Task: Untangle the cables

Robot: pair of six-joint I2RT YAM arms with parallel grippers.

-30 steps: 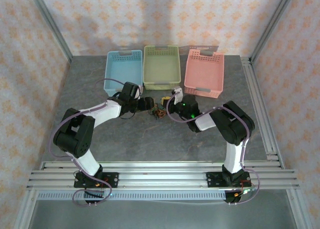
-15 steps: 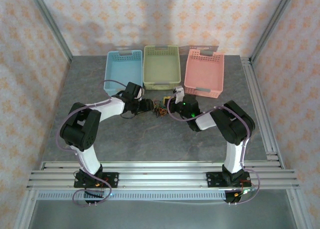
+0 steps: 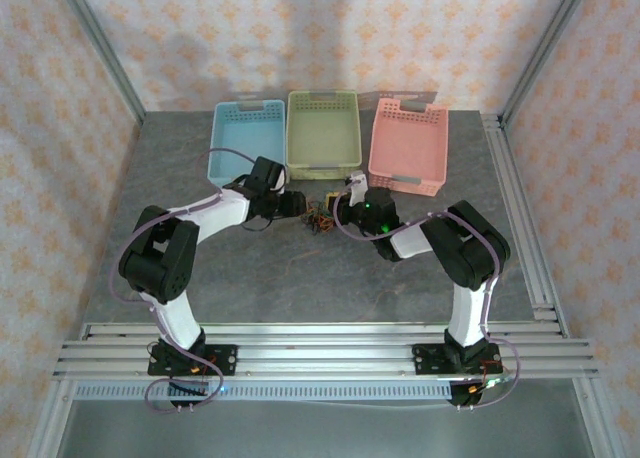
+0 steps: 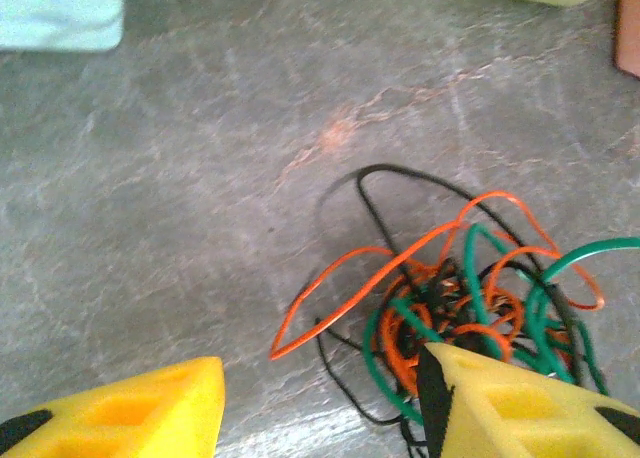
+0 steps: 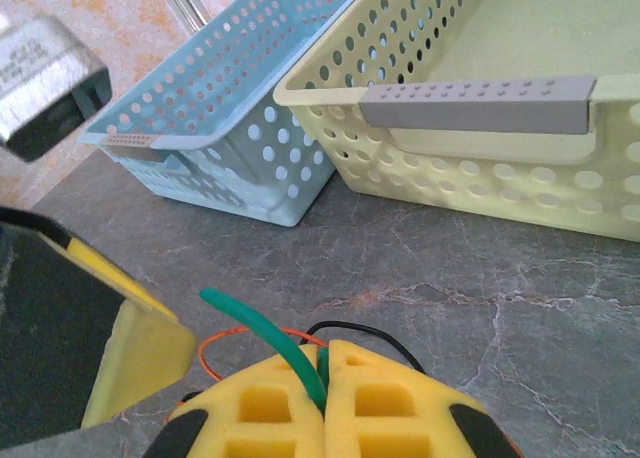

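Note:
The cables [image 3: 320, 222] lie in a tangled bunch of orange, green and black wires [image 4: 455, 308] on the grey table, in front of the yellow-green basket. My left gripper [image 4: 320, 383] is open and low at the tangle's left edge. Its right fingertip [image 4: 470, 388] rests against the bunch, and loose orange and black loops lie between the fingers. From the right, my right gripper [image 5: 326, 363] is shut on a green cable [image 5: 255, 323], which sticks up out of the closed pads. In the top view the left gripper [image 3: 297, 206] and the right gripper [image 3: 335, 202] are apart, on either side of the bunch.
Three baskets stand in a row just behind the tangle: blue [image 3: 243, 143], yellow-green [image 3: 322, 128] and pink [image 3: 408, 143]. The yellow-green basket's rim [image 5: 480, 103] is close in front of the right gripper. Open grey table [image 3: 300, 278] lies nearer the arm bases.
The left arm has swung its elbow in and brought its gripper closer against the tangle, with its fingers narrower than before. The right gripper has stayed shut in place.

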